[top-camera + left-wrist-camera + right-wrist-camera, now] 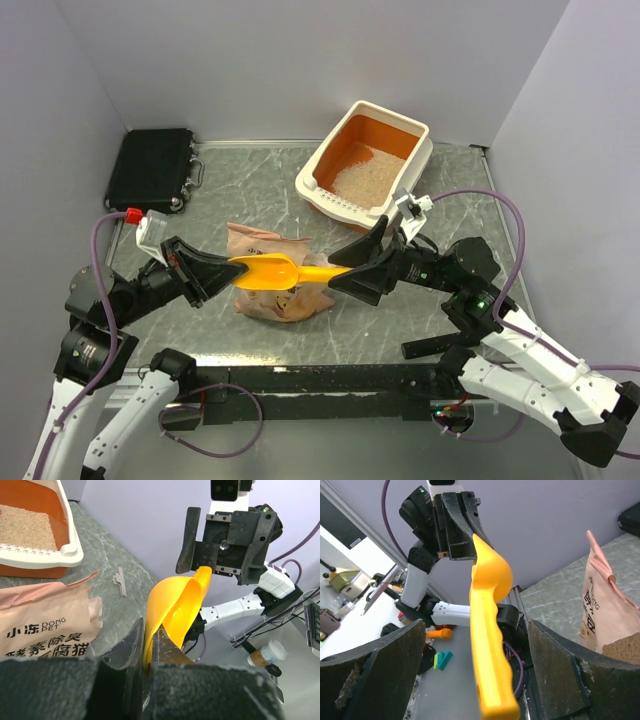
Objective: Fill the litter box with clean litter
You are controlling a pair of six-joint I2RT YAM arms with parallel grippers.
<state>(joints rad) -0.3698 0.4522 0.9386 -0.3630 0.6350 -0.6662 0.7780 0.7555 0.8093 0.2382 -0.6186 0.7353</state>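
Litter box point(344, 203) at one o'clock holds some clean litter point(362, 175); our left gripper point(232, 268) clamps the scoop point(268, 272), right gripper point(342, 277) gapes.

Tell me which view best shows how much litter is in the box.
Top external: it looks down into the whole litter box, showing the clean litter covering part of the orange floor. The left wrist catches only one corner; the right wrist shows none of it.
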